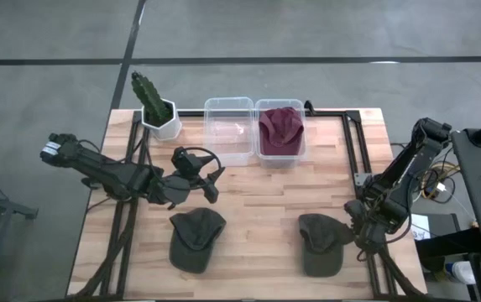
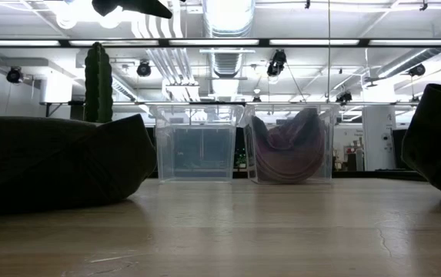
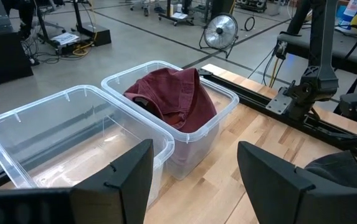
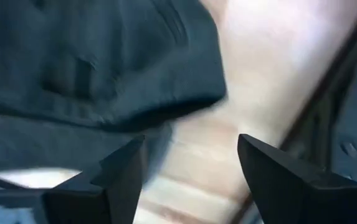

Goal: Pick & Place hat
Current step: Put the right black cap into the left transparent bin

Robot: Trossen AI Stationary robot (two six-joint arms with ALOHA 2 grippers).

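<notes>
Right gripper [image 1: 359, 228] is sitting low at the table's front right edge, just beside the soft dark-green fabric cap on the right [image 1: 320, 243]. In the right wrist view its fingers are standing wide apart, nothing between them, cap brim [image 4: 103, 68] just ahead. Judging this as the approach step: grasp not made yet. Next move calls for easing the jaws over the brim edge, then pinching; floppy cloth, so it may slip or fold.

Second dark-green fabric cap [image 1: 195, 237] is lying flat at front left, crown slumped.

Left gripper [image 1: 208, 178] is hovering mid-table behind that cap, fingers apart, empty, facing the bins.

Furthest back: clear rigid plastic bin, empty [image 1: 228, 126], touching a matching clear bin [image 1: 279, 151] with a crumpled maroon fabric hat [image 1: 279, 126] inside. White faceted pot with green cactus [image 1: 158, 111] is standing at back left.
</notes>
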